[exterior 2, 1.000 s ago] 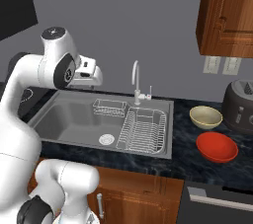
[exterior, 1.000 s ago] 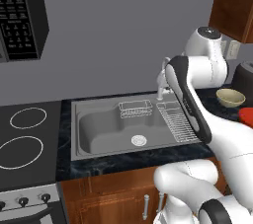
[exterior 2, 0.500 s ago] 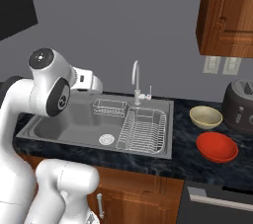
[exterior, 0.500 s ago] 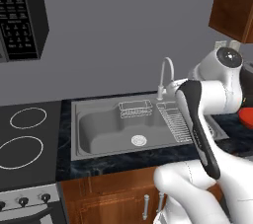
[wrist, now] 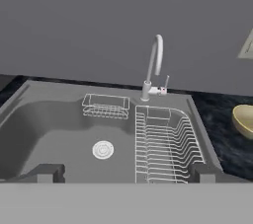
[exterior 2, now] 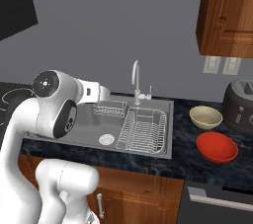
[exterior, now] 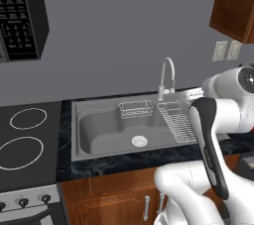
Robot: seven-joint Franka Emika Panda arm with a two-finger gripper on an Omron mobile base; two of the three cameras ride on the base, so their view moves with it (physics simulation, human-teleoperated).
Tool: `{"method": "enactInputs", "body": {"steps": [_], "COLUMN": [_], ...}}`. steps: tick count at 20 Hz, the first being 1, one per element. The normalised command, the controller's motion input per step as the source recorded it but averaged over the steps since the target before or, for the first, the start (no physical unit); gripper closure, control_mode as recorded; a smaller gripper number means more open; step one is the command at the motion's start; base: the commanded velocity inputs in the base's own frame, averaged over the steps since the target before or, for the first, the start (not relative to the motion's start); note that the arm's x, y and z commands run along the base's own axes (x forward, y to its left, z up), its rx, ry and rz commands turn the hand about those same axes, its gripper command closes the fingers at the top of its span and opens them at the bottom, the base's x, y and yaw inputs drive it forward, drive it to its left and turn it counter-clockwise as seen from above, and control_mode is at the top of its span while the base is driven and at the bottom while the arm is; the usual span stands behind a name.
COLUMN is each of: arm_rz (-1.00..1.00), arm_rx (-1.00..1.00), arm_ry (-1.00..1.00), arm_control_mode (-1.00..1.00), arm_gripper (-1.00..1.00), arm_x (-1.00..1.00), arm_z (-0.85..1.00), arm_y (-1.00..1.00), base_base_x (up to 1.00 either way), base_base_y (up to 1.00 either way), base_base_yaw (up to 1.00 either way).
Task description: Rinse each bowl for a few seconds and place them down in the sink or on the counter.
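gripper [wrist: 123, 172] wide open above sink [wrist: 49, 124], holding nothing, tan bowl [exterior 2: 205, 117] and red bowl [exterior 2: 217, 146] on counter [exterior 2: 197, 161]

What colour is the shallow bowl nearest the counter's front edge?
Glossy bright red bowl, seen best in the right base view, beside the tan bowl.
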Motion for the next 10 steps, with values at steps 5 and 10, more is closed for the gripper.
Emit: {"method": "enactInputs", "body": {"steps": [5, 10], "arm_rz": [0.06, 0.09], "arm_rx": [0.00, 0.00], "arm_ry": [-0.14, -0.13], "arm_control_mode": [-1.00, -1.00], "arm_gripper": [-1.00, -1.00], "arm_x": [0.00, 0.00], "arm_z": [0.00, 0.00], "arm_y": [-0.24, -0.30], "base_base_x": [0.00, 0.00], "base_base_y": [0.00, 0.00], "base_base_yaw": [0.00, 0.00]}}
